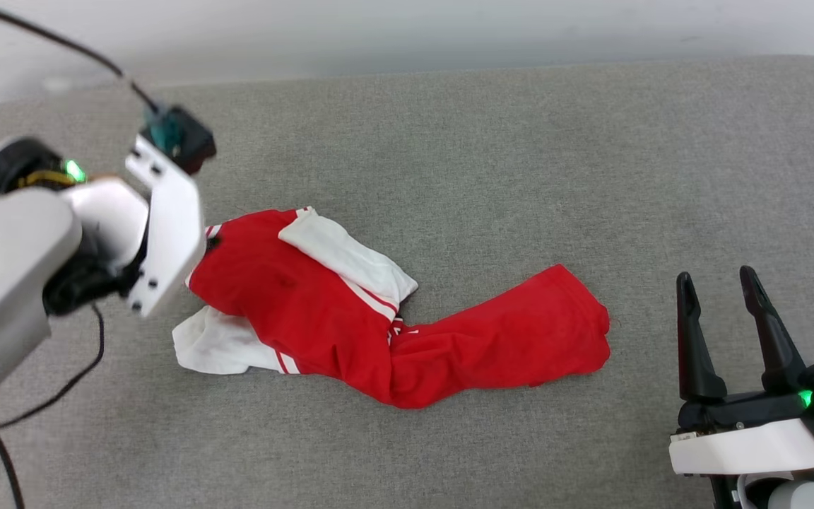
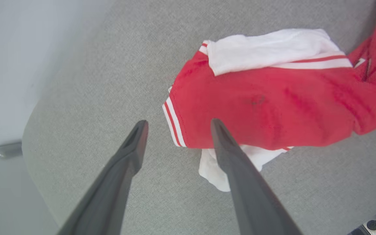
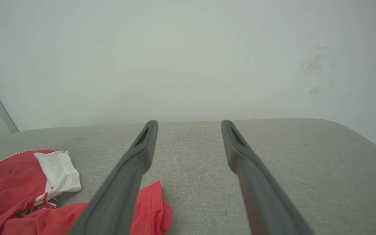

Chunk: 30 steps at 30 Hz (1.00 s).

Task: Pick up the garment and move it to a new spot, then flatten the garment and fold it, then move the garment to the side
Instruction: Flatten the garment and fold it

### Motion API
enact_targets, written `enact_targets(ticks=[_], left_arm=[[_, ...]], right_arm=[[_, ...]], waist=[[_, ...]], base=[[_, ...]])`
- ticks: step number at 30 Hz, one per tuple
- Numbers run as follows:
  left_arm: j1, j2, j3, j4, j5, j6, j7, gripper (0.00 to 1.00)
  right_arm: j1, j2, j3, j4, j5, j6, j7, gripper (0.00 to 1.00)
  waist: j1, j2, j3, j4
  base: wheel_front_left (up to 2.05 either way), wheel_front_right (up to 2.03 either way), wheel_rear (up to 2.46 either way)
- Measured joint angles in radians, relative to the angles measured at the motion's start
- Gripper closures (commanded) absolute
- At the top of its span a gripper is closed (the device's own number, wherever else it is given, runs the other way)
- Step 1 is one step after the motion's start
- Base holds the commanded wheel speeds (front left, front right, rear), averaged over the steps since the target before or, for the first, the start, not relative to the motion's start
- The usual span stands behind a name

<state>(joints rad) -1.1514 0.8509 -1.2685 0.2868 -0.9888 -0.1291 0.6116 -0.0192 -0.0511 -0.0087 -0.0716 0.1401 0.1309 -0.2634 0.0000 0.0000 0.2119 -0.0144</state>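
The garment, a red shirt with white sleeves and red-and-white striped trim, lies crumpled and twisted on the grey padded surface. One white sleeve is folded on top and another sticks out underneath at the left. In the left wrist view my left gripper hangs open well above the garment at its striped left edge, holding nothing. My left wrist covers that edge in the head view. My right gripper stands open and empty, right of the garment's red end and apart from it.
A pale wall runs behind the grey surface, whose corners are rounded. A black cable hangs by my left arm. Bare grey surface stretches right of and behind the garment.
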Motion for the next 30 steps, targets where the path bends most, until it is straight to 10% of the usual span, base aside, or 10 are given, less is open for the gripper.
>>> enact_targets(ticks=[18, 30], left_arm=[[-0.16, -0.206, -0.011, -0.036, 0.059, 0.0, 0.202, 0.0], [-0.06, -0.221, -0.002, -0.07, 0.182, 0.0, 0.363, 0.0]], right_arm=[[-0.058, 0.0, 0.015, -0.03, 0.006, 0.0, 0.0, 0.0], [-0.114, 0.0, 0.022, -0.042, 0.018, 0.0, 0.0, 0.0]], waist=[[0.0, 0.0, 0.124, -0.071], [0.0, 0.0, 0.249, -0.13]], base=[[0.0, 0.0, 0.0], [0.0, 0.0, 0.0]])
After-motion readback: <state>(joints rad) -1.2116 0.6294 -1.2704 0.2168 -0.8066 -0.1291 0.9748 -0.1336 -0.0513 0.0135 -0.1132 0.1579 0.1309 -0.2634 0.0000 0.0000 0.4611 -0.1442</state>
